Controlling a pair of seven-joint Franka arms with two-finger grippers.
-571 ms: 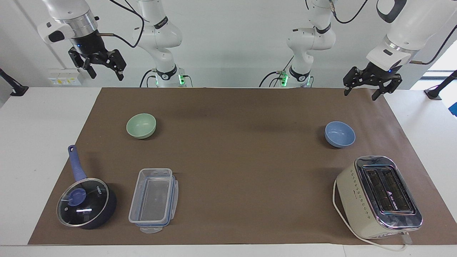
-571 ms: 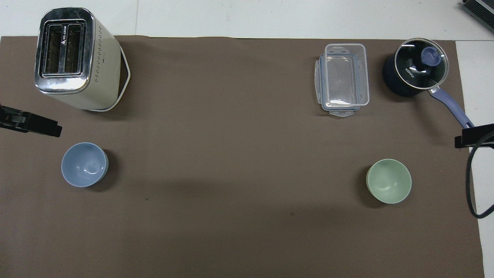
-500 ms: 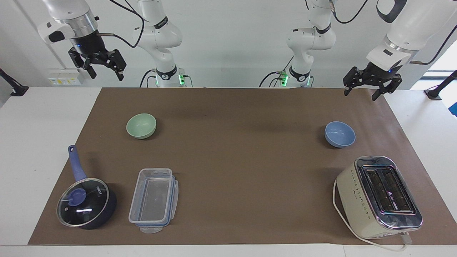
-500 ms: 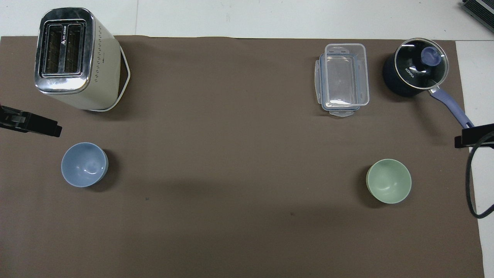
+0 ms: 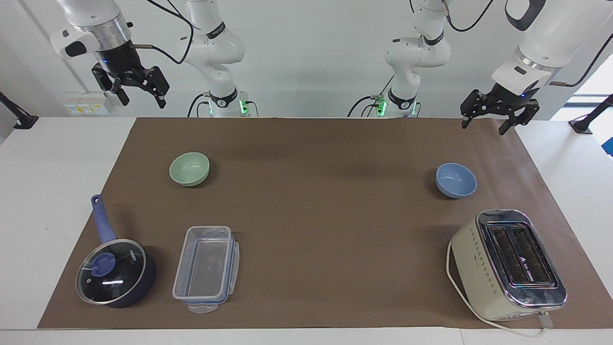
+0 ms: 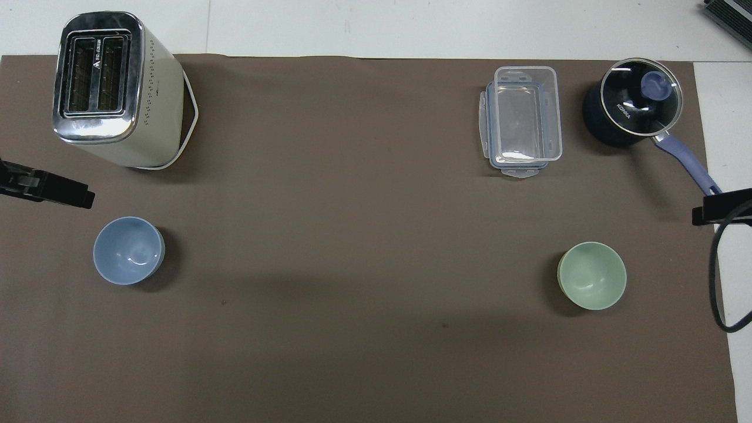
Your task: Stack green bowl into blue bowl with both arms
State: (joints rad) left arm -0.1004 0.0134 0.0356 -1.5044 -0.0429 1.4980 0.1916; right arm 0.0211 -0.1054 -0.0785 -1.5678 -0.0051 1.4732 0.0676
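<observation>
Green bowl [image 5: 189, 168] sits upright and empty on the brown mat [image 5: 316, 191], toward the right arm's end of the table. Well apart from it, toward the left arm's end, the blue bowl [image 5: 456, 179] also sits upright and empty, about as near to the robots as the green one. Neither bowl is touched. The right gripper [image 5: 140, 93] hangs high in the air over the right arm's end of the mat, jaws spread apart and holding nothing. The left gripper [image 5: 487, 123] hangs lower, over the left arm's end of the mat, above and clear of the blue bowl, jaws likewise spread and empty. Farther from the robots than the green bowl lie a clear plastic box [image 5: 207, 266] and, beside it, a dark saucepan [image 5: 115, 273] with a glass lid and a blue handle. Farther from the robots than the blue bowl stands a cream toaster [image 5: 507, 266] with a white cord.
</observation>
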